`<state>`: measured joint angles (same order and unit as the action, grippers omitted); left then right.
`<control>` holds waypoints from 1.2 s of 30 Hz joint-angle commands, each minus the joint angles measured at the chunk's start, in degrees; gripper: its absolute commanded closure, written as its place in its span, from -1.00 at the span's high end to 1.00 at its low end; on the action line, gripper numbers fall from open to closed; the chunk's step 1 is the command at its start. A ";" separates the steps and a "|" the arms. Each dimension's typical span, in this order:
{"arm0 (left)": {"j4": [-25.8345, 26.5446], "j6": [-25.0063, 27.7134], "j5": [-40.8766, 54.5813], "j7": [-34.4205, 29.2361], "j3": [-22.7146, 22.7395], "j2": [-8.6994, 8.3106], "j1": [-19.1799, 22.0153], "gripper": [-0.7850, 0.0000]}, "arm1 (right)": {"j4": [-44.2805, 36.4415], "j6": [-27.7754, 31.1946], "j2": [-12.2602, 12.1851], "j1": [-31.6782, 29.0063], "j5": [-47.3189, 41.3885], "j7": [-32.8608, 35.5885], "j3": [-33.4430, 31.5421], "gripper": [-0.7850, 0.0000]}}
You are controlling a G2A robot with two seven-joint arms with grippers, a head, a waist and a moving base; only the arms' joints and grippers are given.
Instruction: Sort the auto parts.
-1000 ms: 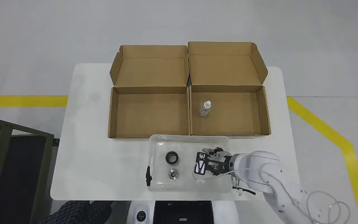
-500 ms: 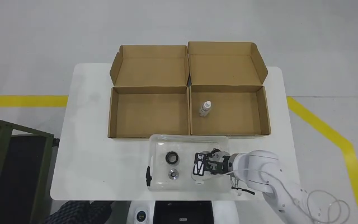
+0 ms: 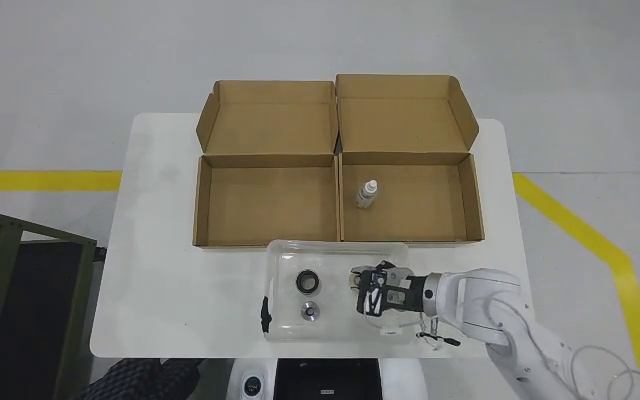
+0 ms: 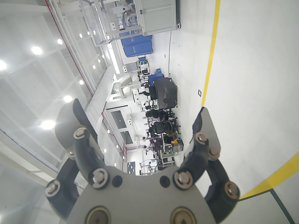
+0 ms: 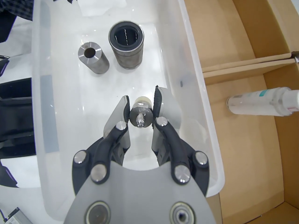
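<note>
Both fingers (image 5: pixel 163 101) of the right hand (image 5: pixel 141 95) pinch a small metal part (image 5: pixel 139 117); inside the clear bin (image 5: pixel 37 47).

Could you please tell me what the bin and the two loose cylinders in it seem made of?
Bin: glossy translucent plastic, with see-through walls and bright highlights.
Smaller cylinder: probably steel, brushed grey with a sheen.
Larger cylinder: dull grey metal shell with a black ribbed liner, perhaps plastic.

Pale grey polished floor (image 3: pixel 100 60) surrounds the white rectangular table (image 3: pixel 160 300); yellow painted floor lines (image 3: pixel 60 180) run at mid-left and lower right.
</note>
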<state>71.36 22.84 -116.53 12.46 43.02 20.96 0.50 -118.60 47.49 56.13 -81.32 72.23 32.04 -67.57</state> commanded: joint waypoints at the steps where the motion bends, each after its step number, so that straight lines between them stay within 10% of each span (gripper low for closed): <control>1: 0.00 0.00 0.00 0.00 0.00 0.00 0.00 1.00 | 0.04 0.44 -0.07 -0.22 -0.24 -2.82 -0.49 -1.00; 16: 0.00 0.00 0.00 0.00 0.00 0.00 0.00 1.00 | 5.26 2.18 -0.41 -2.49 -2.71 -29.78 -6.84 -1.00; 36: 0.00 0.00 0.00 0.00 0.00 0.00 0.00 1.00 | 8.38 5.79 -0.78 -3.55 -9.94 -45.01 -15.57 -1.00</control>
<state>71.36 22.84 -116.53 12.46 43.02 20.96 0.50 -110.15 53.11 55.37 -84.78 62.47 -12.75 -82.79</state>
